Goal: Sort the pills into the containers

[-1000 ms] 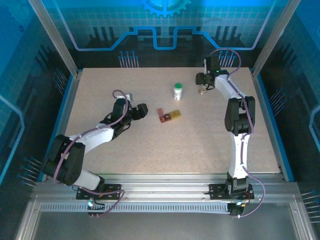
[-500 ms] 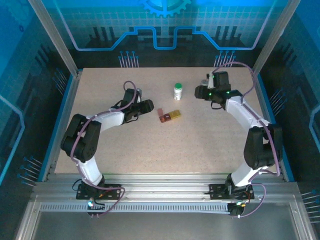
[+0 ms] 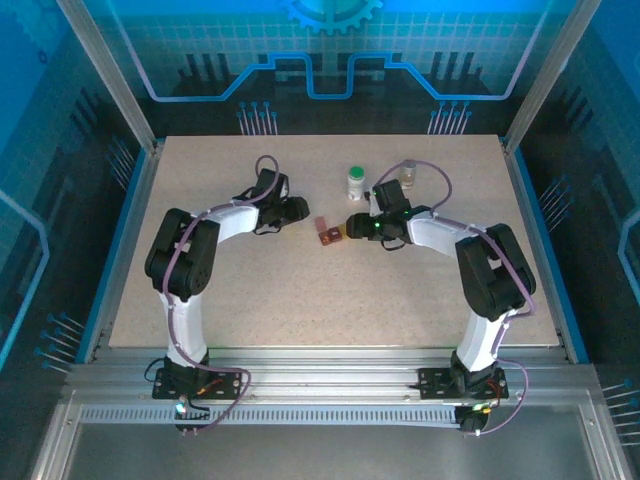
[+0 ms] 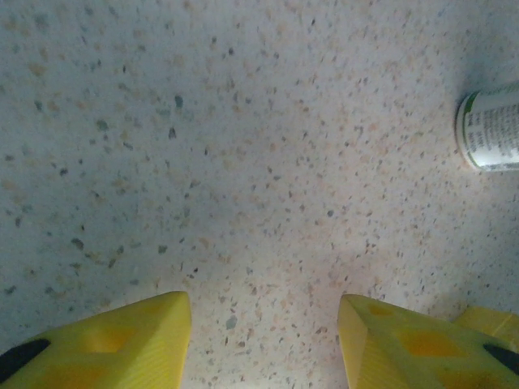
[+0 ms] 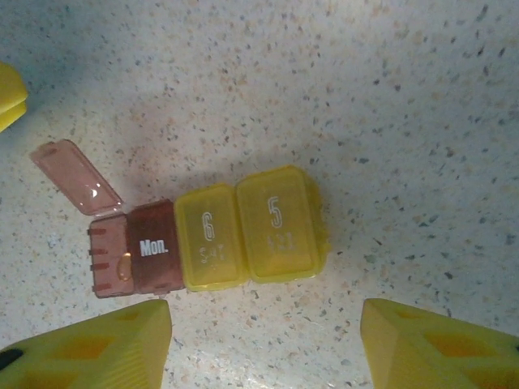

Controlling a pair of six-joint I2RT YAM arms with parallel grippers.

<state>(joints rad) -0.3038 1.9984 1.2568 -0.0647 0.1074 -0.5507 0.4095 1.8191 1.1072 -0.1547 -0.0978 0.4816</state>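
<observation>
The pills are a short strip on the table: a dark red-brown part (image 5: pixel 150 247) marked "Mon.", with one end lid (image 5: pixel 75 176) flipped open, joined to two yellow-amber parts (image 5: pixel 251 227) numbered 6 and 5. My right gripper (image 5: pixel 263 344) hovers open just beside the strip, touching nothing. From above, the right gripper (image 3: pixel 352 222) covers the strip's yellow end, leaving the red-brown end (image 3: pixel 323 233) showing. My left gripper (image 3: pixel 296 208) is open left of the strip, bare table between its fingers (image 4: pixel 122 340). The white green-capped bottle (image 3: pixel 356 182) and the amber vial (image 3: pixel 408 172) stand upright behind.
The white bottle's base (image 4: pixel 491 130) appears at the right edge of the left wrist view. A yellow fingertip (image 5: pixel 10 97) of the left gripper pokes in at the right wrist view's left edge. Aluminium posts and blue walls ring the speckled table (image 3: pixel 330 300).
The right arm has swung from the back right, near the amber vial, down to the pill strip. The left gripper has shifted back and right toward the strip. The vial now stands uncovered.
</observation>
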